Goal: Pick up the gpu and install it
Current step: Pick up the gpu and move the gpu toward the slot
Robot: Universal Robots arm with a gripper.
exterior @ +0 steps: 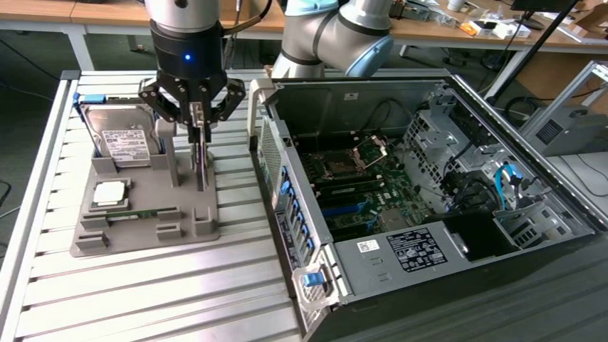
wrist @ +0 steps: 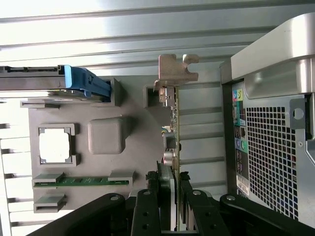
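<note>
a: where does the gpu [exterior: 201,167] sit right now?

b: it stands on edge on the grey holder [exterior: 142,231], along the holder's edge nearest the computer case [exterior: 428,178]. its metal bracket [wrist: 173,73] is toward the end where the hard drive [exterior: 128,142] stands.

a: and the gripper [exterior: 196,134]?

b: it's partly closed from above, a finger pressed on each face of the card near its top edge. it looks like a real hold.

a: how would you do the lift well?

b: i'd pull straight up in line with the slot and keep the card upright, so the lower edge doesn't bind or twist in the grip. i can't tell whether that edge is clear of the holder yet.
</note>
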